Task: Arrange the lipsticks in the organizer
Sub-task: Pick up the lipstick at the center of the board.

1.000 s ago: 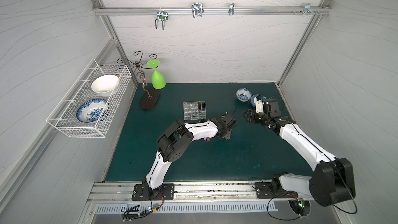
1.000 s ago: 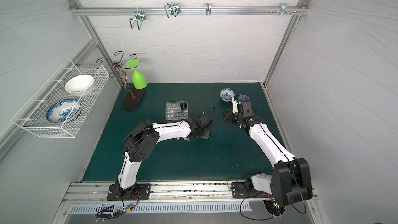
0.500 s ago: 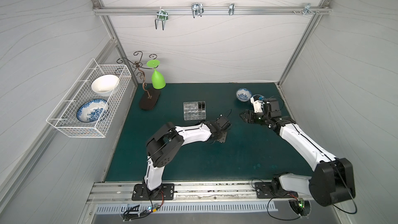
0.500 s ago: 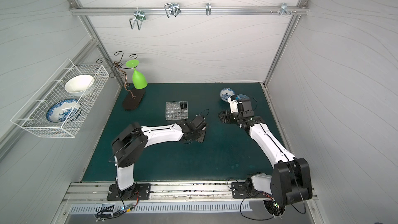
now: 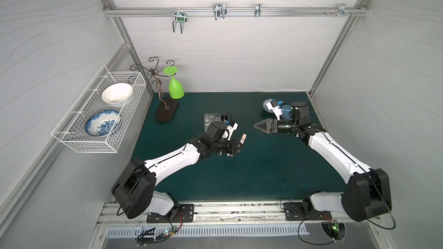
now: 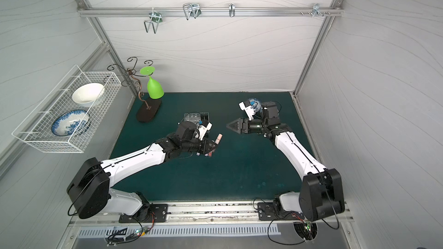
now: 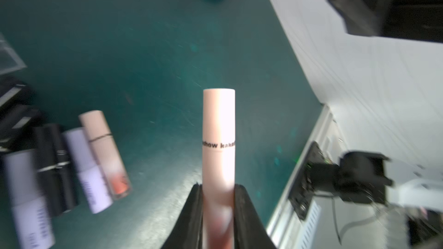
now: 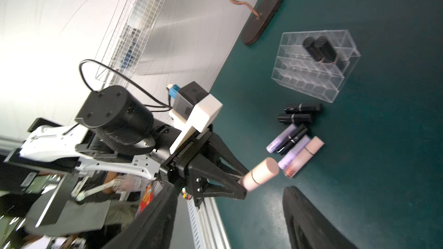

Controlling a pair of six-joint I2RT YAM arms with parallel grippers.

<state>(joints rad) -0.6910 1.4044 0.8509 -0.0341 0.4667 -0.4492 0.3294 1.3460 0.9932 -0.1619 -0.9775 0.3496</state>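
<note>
My left gripper (image 7: 218, 185) is shut on a pale pink lipstick (image 7: 218, 140), which sticks out from its jaws above the green mat; both top views show the tube (image 5: 242, 138) (image 6: 218, 138). My right gripper (image 5: 257, 125) (image 8: 227, 211) is open and empty, pointing at that tube (image 8: 261, 170) from a short distance. Several loose lipsticks (image 8: 294, 140), black, lilac and pink, lie side by side on the mat under my left wrist. The clear organizer (image 8: 316, 65) stands behind them with two black lipsticks (image 8: 318, 49) in its cells. My left wrist partly hides it in both top views (image 5: 211, 118).
A white wire basket (image 5: 100, 113) holding two bowls hangs on the left wall. A green glass (image 5: 176, 87) hangs on a curly stand with a dark oval base (image 5: 166, 113) at the back left. Blue bowls (image 5: 285, 111) sit at the back right, behind my right wrist.
My left gripper has closed on the pink lipstick and carries it off the mat. My right gripper has swung toward the middle and its jaws have spread wider.
</note>
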